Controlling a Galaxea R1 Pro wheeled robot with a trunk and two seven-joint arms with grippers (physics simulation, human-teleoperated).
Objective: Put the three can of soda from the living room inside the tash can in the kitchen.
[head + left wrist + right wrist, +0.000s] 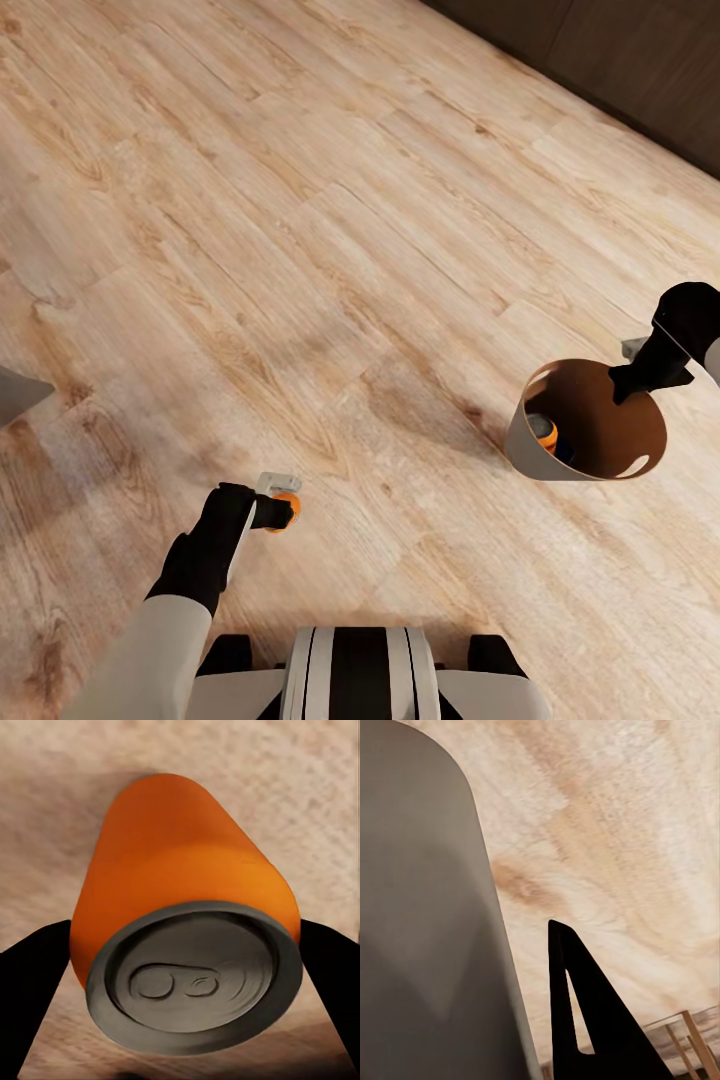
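Your left gripper (283,510) has its jaws clamped on a can of soda (288,508): bright orange sides with a dark grey metal end. It hangs over the light wood floor (300,250), low in the head view and just ahead of the robot's base. In the left wrist view the same can (187,937) sits large between the two black fingers (30,982), and there you can read the pull tab and the rim on its grey end, detail too small to make out from the head camera.

The trash can (522,440) is at the right of the head view, grey outside and glossy brown-orange inside, tilted off upright with its mouth toward the camera. A second can of soda (545,432) lies inside it against the wall. Your right gripper (630,385) is at the bin's rim, and it looks closed on the rim, but you cannot tell this for sure. The right wrist view gives you the bin's plain grey outer wall (420,915) close beside one black finger (585,1020), with floor behind.
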